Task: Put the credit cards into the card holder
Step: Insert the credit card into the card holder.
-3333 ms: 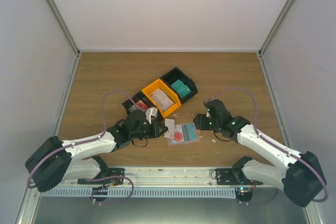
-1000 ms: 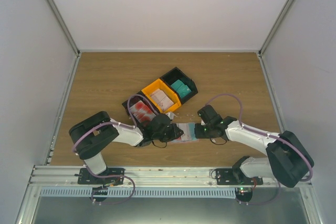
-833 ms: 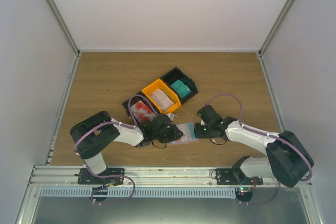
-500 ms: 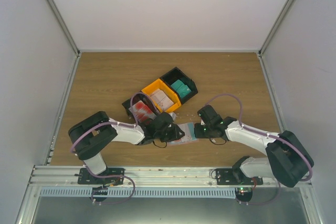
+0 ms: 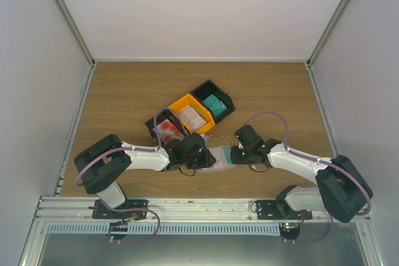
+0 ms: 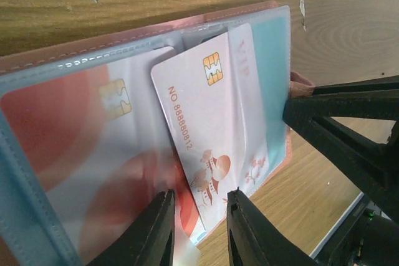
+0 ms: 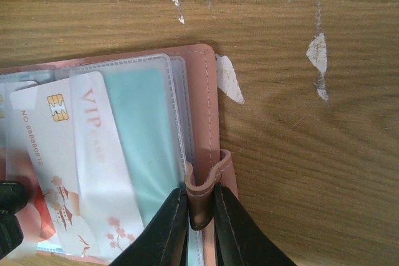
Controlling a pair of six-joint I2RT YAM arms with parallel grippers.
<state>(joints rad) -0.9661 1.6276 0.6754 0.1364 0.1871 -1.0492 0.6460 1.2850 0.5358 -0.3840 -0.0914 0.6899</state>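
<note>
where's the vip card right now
In the left wrist view the VIP card lies partly tucked into the open card holder, between the red-blob card and the teal card, just ahead of the left gripper.

1 overhead, 2 close-ups (card holder point(image 7: 201, 98))

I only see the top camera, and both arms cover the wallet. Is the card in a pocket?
Observer: In the left wrist view, the white VIP card sits partly under the clear plastic of the card holder, chip side uncovered.
Operator: Left gripper holding it?
Observer: No, the left gripper is open, its fingers flanking the card's lower corner.
Operator: And the right?
Observer: The right gripper pinches a fold of the holder's cover edge.
</note>
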